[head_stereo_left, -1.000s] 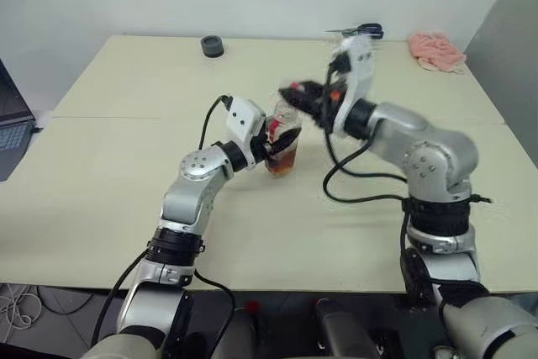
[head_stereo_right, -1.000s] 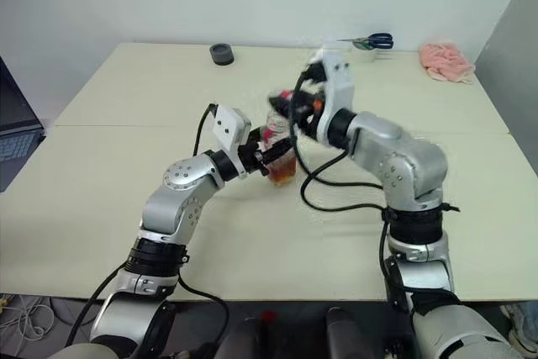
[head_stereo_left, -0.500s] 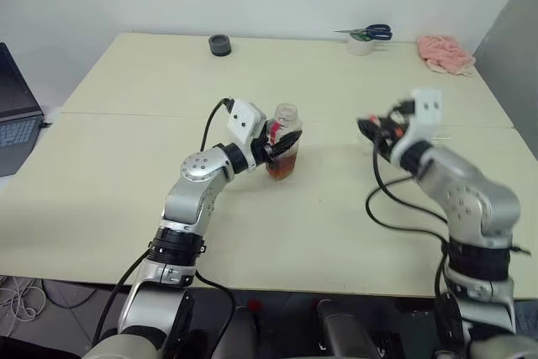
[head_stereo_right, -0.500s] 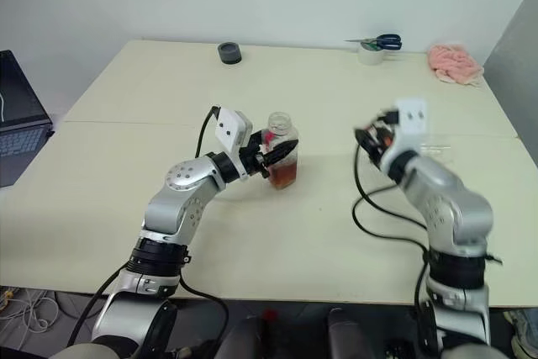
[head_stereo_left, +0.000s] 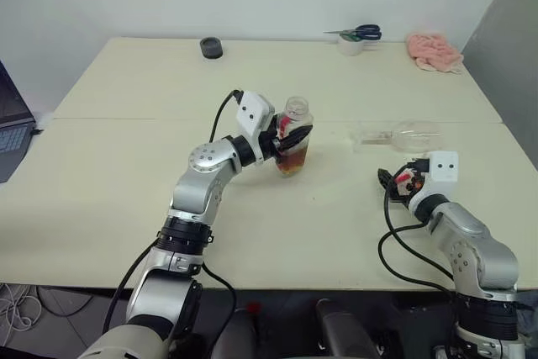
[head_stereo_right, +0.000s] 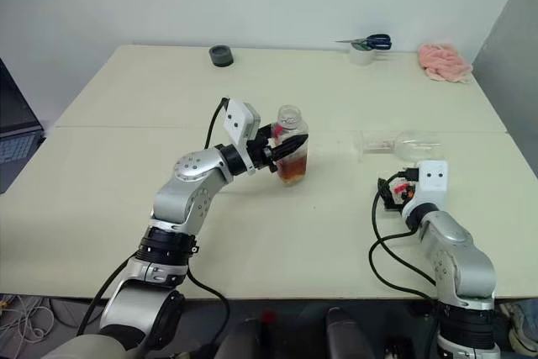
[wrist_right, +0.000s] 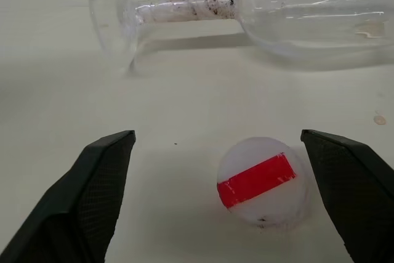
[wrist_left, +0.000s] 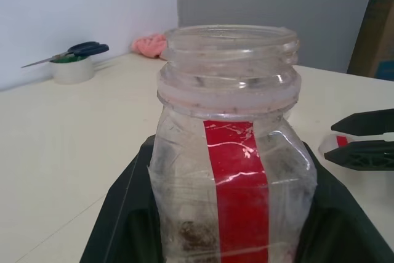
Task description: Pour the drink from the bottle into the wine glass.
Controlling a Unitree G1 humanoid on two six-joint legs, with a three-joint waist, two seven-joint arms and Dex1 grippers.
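Head views: desk (head_stereo_left: 126, 166); far edge bears black ring (head_stereo_left: 211, 47), tape roll (head_stereo_left: 350, 44) with scissors (head_stereo_left: 360, 34), pink cloth (head_stereo_left: 435, 50) at far right corner. Wine glass (head_stereo_left: 397, 134) lies sideways near right edge.
Left wrist: left gripper (head_stereo_left: 296, 134) clamps uncapped bottle (wrist_left: 231, 164), mid-desk; drink (head_stereo_left: 291, 161) low inside.
Right wrist: right gripper (wrist_right: 221, 198) spread wide, empty, cap (wrist_right: 263, 180) between its fingers; a second ago raised at the bottle.

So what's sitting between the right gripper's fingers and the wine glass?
The bottle cap, white with a red stripe, lies on the table between the open right gripper and the wine glass lying on its side; right wrist view.
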